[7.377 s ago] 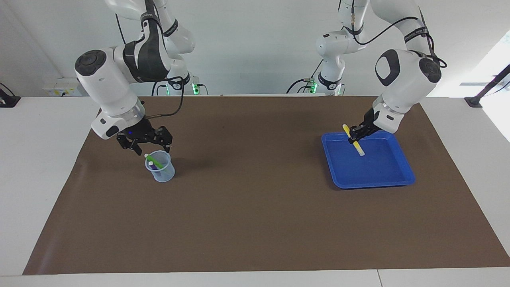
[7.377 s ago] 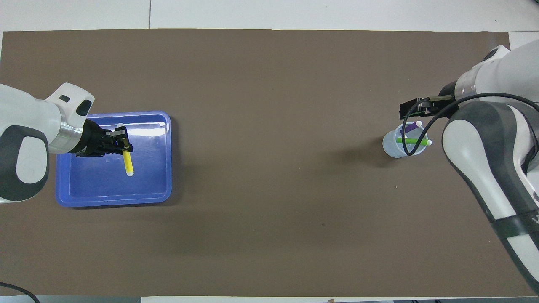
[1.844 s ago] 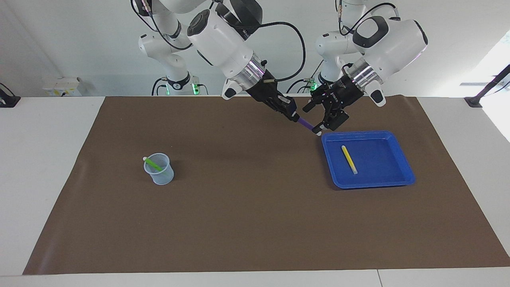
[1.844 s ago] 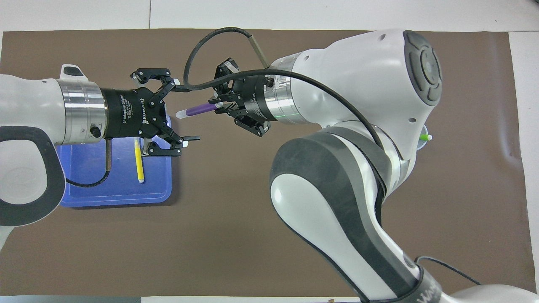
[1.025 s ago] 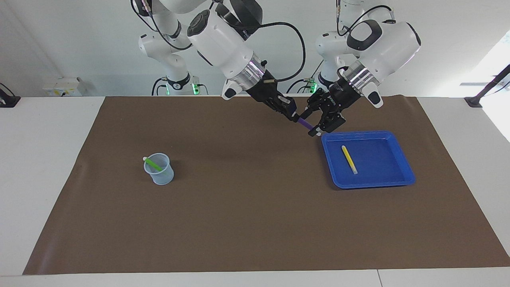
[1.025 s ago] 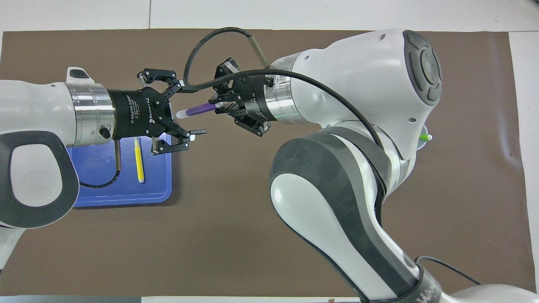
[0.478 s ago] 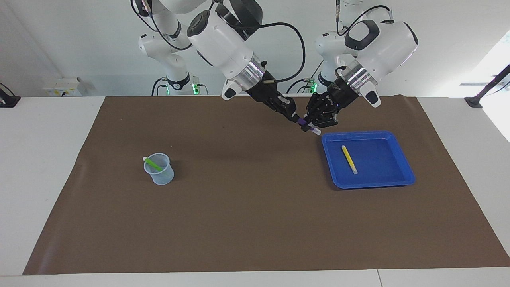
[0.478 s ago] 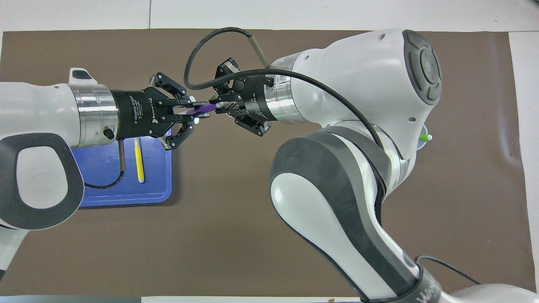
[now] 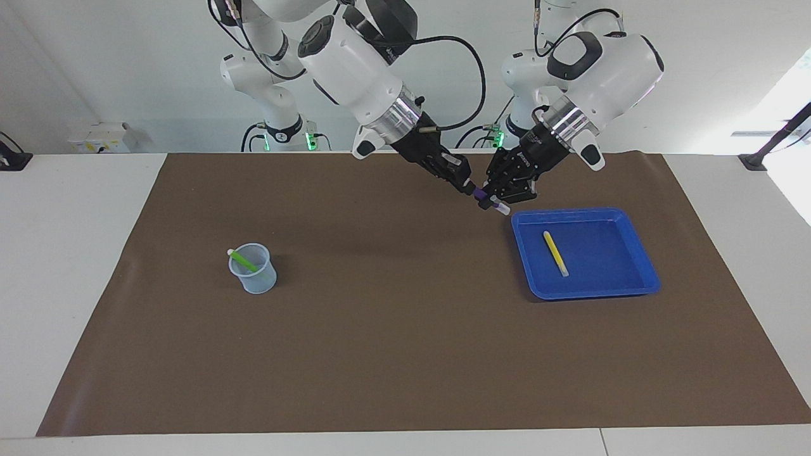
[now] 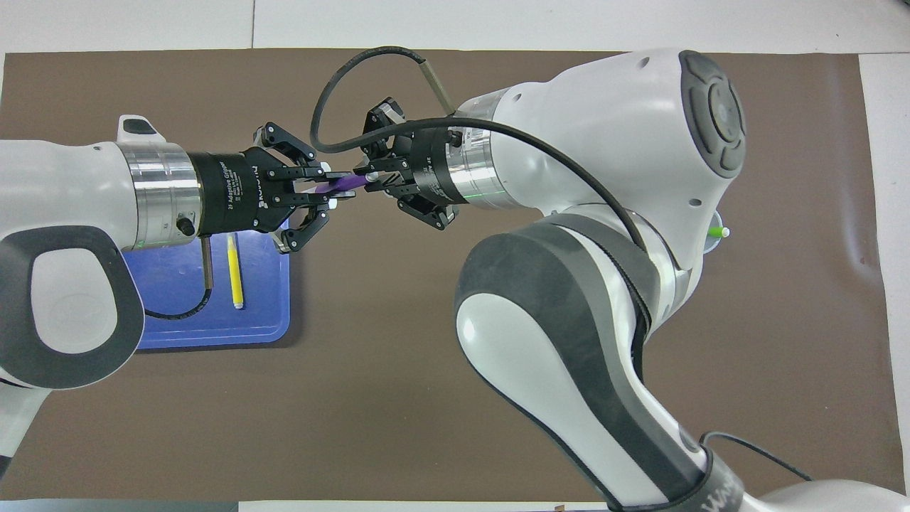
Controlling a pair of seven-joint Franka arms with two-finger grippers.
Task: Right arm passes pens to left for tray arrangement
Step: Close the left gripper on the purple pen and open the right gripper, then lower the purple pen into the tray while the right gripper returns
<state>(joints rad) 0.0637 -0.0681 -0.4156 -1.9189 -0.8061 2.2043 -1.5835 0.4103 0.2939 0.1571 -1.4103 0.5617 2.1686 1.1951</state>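
Over the brown mat [image 9: 393, 329], both arms' jaws clamp the purple pen [image 10: 334, 185]; only the facing view shows the cup [image 9: 253, 268].

White jointed arms [image 10: 611, 142], silver wrists, black hands [image 10: 249, 192], black cable [image 10: 370, 57]

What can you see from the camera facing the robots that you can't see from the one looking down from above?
Only the facing view shows the whole pale cup holding the green pen, and all of the blue tray. Only the overhead view shows the purple pen's length clearly; there the right arm covers the cup, leaving the green pen's tip. Both show the left end effector and right end effector shut on the purple pen in the air beside the tray, and the yellow pen lying in it.
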